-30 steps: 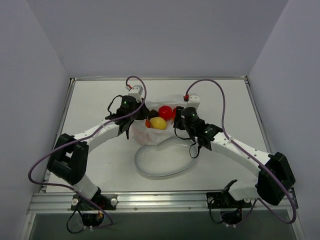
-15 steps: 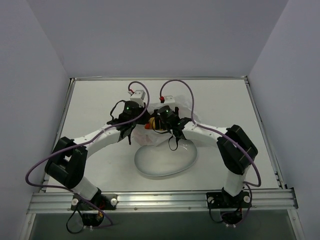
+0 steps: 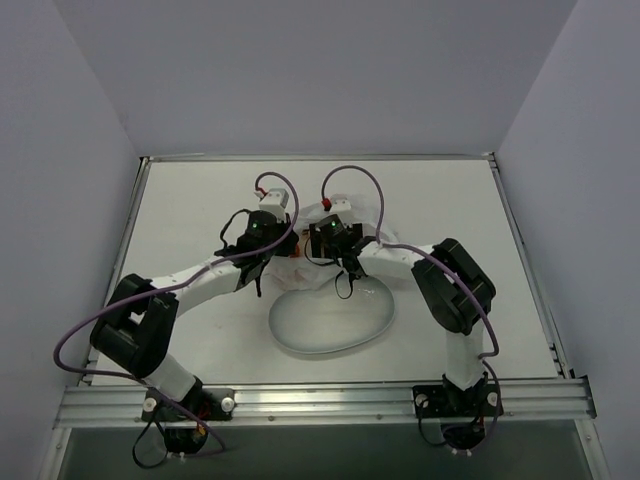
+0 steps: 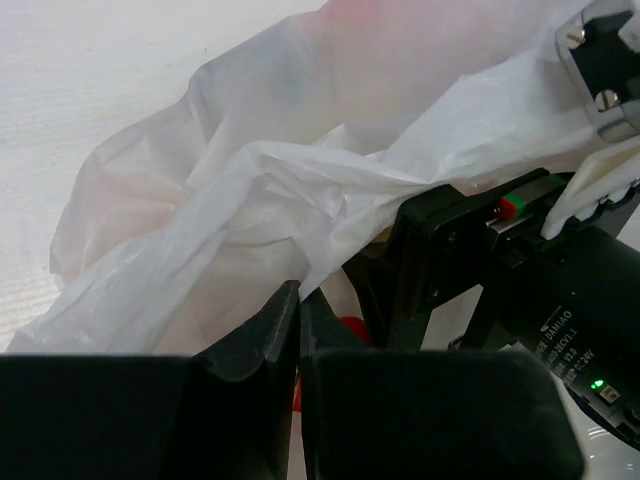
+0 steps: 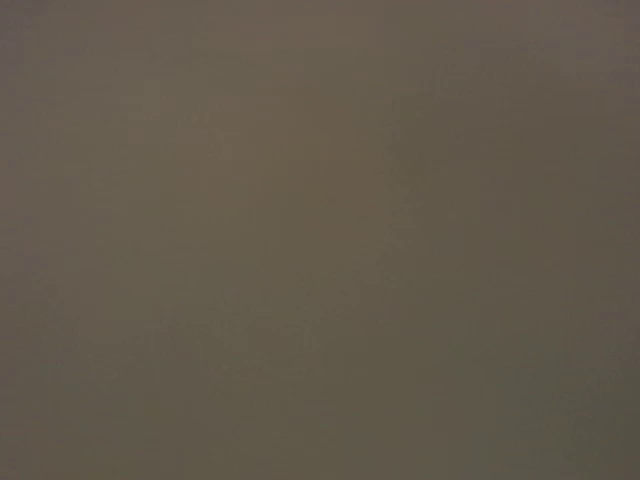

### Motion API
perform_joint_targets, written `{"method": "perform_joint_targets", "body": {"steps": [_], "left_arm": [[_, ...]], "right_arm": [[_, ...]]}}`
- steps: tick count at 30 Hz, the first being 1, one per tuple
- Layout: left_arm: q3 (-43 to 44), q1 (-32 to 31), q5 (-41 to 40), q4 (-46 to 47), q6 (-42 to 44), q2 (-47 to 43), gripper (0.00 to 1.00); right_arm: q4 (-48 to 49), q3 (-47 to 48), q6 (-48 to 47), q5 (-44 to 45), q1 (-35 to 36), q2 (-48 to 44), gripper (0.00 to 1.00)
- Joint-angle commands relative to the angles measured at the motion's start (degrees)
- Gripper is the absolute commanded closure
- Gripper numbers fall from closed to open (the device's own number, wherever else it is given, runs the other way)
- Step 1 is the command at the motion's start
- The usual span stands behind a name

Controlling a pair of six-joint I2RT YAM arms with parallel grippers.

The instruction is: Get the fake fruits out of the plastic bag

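Note:
The plastic bag [image 3: 287,268] lies crumpled at mid table, just behind the oval plate. In the left wrist view its white folds [image 4: 250,190] fill much of the frame. My left gripper [image 4: 298,296] is shut, pinching a fold of the bag's near edge; in the top view it sits at the bag's left side [image 3: 268,258]. A small piece of a red fruit [image 4: 352,328] shows just beyond its tips. My right gripper [image 3: 322,246] is pushed down into the bag's mouth, its fingers hidden. The right wrist view is a blank dark brown. The other fruits are hidden.
The smooth white oval plate [image 3: 345,330] lies just in front of the bag. The right arm's elbow [image 3: 450,285] is folded over the table's right half. Purple cables [image 3: 360,180] loop above both wrists. A raised rim [image 3: 140,200] edges the table.
My right gripper has swung left from the bag's right side into its mouth, covering the red and yellow fruits seen a second ago. My left gripper has kept hold and shifted slightly.

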Motion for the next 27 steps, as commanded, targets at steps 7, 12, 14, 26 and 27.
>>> {"method": "perform_joint_targets", "body": {"steps": [7,12,14,26,27], "left_arm": [[20.44,4.2,2.24,-0.5,0.83,12.33,0.98],[28.72,5.34,6.1,-4.02,2.15,14.54,0.98],[29.7,5.34,6.9,-5.35,1.8,14.98,0.98],[6.15,4.73,7.96,4.06,-2.95,6.64,0.98],[5.53,4.81,7.96,4.23,-2.95,6.2,0.98]], "right_arm": [[7.4,4.13,0.81,0.37,-2.39,0.73,0.08],[9.33,4.14,0.9,-1.38,-4.23,0.82,0.04],[10.73,4.48,1.07,-2.26,-4.67,1.78,0.0],[17.77,4.05,1.86,-1.83,-5.02,4.86,0.35],[18.47,2.39,2.13,-1.82,-4.94,4.34,0.39]]}}
